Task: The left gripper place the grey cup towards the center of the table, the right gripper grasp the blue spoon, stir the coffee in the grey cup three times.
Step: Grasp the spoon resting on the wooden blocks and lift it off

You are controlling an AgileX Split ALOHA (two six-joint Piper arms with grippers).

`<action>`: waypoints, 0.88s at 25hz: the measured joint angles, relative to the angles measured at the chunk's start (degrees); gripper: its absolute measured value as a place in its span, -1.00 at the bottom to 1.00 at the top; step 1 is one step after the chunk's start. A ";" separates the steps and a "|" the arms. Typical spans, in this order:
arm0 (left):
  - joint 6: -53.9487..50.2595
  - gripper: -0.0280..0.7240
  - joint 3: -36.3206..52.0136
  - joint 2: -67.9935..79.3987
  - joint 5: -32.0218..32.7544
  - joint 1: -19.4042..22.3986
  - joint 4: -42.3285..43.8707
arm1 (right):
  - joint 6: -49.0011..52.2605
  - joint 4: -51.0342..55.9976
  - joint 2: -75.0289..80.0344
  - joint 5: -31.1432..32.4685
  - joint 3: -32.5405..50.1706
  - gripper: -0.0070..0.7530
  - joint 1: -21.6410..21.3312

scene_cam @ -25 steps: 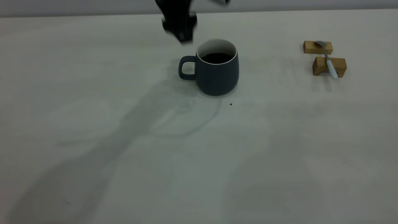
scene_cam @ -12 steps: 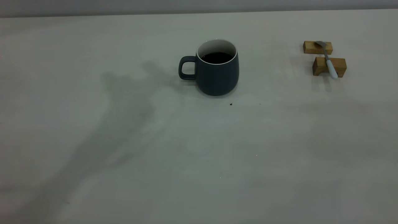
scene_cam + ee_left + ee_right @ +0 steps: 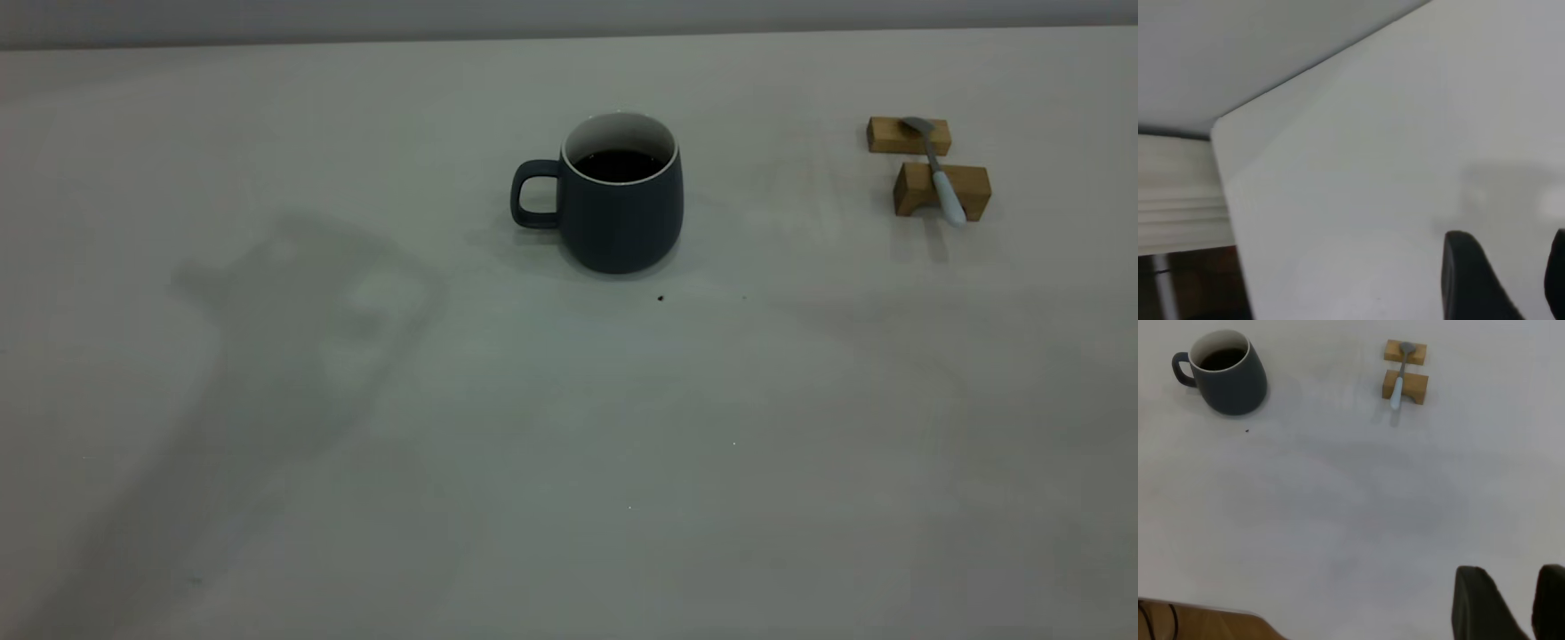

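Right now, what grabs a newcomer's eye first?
The grey cup stands alone mid-table, dark coffee against its white inside, handle toward the left arm's side. Off toward the right arm's side, the blue spoon lies bridged across two wooden blocks. Neither gripper appears in the exterior view.

Slate-grey cup (image 3: 622, 218) w/ white inside, pale-blue spoon (image 3: 941, 178), tan blocks (image 3: 942, 188), off-white table (image 3: 569, 444).

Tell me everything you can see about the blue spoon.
The blue spoon is small and slim, with a pale blue rounded handle and a grey, metal-looking neck and bowl. It lies across two tan wooden blocks, the bowl on the farther block and the handle over the nearer one, its tip overhanging. Nothing else touches it. It sits right of the grey cup.
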 joint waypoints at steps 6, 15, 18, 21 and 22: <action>-0.13 0.01 12.16 -12.92 0.00 0.00 -5.56 | 0.00 0.00 0.00 0.00 0.00 -0.35 0.00; -2.77 0.01 42.06 -38.34 0.00 6.23 -12.00 | 0.00 0.00 0.00 0.00 0.00 -0.35 0.00; -2.42 0.01 50.56 -47.47 -0.23 12.83 -14.73 | 0.00 0.00 0.00 0.00 0.00 -0.35 0.00; -2.07 0.01 58.02 -57.21 -0.66 18.78 -16.20 | 0.00 0.00 0.00 0.00 0.00 -0.35 0.00; -2.02 0.01 60.22 -60.47 -0.92 20.56 -16.44 | 0.00 0.00 0.00 0.00 0.00 -0.35 0.00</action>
